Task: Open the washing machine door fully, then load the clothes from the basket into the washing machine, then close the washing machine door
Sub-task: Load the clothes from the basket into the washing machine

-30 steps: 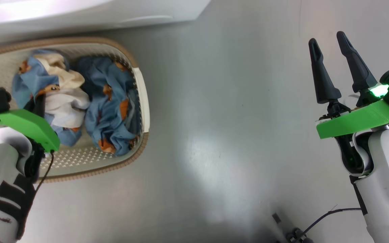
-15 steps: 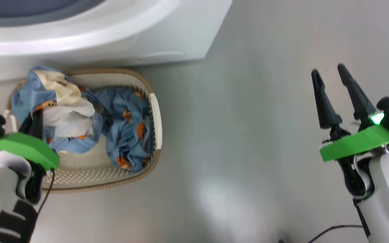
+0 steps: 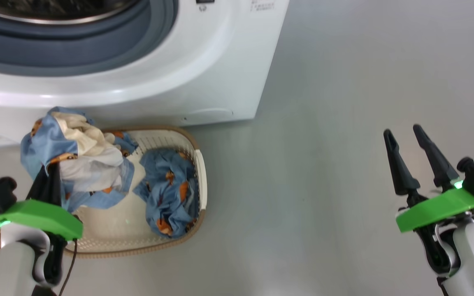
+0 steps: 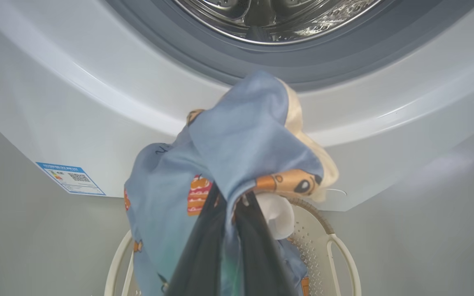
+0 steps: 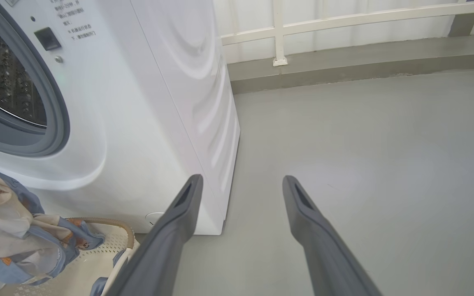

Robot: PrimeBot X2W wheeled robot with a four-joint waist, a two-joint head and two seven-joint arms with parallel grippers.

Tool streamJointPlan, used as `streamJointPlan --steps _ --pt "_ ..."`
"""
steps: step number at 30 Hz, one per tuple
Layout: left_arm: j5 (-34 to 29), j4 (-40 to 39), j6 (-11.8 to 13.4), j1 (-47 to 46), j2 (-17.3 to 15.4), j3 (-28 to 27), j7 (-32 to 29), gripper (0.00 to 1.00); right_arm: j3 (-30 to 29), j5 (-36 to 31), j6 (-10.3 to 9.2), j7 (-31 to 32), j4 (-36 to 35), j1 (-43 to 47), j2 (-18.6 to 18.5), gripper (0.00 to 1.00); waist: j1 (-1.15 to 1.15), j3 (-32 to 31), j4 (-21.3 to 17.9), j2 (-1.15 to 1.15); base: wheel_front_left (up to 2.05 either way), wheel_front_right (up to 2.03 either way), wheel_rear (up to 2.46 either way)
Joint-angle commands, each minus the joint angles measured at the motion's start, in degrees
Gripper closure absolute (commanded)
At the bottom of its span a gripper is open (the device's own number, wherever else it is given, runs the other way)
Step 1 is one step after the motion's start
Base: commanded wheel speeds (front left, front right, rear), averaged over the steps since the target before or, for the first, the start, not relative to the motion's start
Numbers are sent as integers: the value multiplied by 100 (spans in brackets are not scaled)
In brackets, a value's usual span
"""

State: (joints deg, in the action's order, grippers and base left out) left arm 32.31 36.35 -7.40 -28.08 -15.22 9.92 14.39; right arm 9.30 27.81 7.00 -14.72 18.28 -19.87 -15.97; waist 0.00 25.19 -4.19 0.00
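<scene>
- The left gripper (image 4: 229, 201) has its two dark fingers pinched together on the held garment (image 4: 237, 135). The blue cloth, with a cream patch, bunches over the fingertips and hangs down past them.
- Ahead of those fingertips and higher up is the open drum (image 4: 270, 20) of the washing machine (image 3: 204, 74), ringed by its grey seal (image 3: 97, 45).
- Under and behind the gripper sits the basket (image 3: 202, 181). The remaining garment (image 3: 171, 197) lies inside, on the side toward the other arm.
- This looks like the carry into the drum. I'd raise the load until its hanging tail clears the basket rim and the white lip below the seal.
- Push the tips well past the seal before letting go, or a fold may drape there and foul the door.
- The right gripper (image 3: 402, 130) is spread wide and empty, well off to the side over bare floor (image 3: 323, 164).
</scene>
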Motion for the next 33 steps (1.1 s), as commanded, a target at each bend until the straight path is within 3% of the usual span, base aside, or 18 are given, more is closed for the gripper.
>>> streamJointPlan --steps 1,14,23,33 --pt "-107 -284 -9 181 -191 -308 61 100 48 39 48 -28 -95 234 -76 0 0 -332 37 0 0 0 0" --pt "-624 -1945 -9 1519 257 -1145 61 100 -97 109 48 -28 -29 799 -170 0 0 -1052 107 0 0 0 0" --pt "-903 -2871 -9 2290 552 -1488 61 100 -226 75 48 -28 -116 1016 -168 0 0 -1085 105 0 0 0 0" --pt "-939 -3056 -9 2231 649 -1555 61 100 -303 27 48 -28 -216 953 -114 0 0 -842 66 0 0 0 0"
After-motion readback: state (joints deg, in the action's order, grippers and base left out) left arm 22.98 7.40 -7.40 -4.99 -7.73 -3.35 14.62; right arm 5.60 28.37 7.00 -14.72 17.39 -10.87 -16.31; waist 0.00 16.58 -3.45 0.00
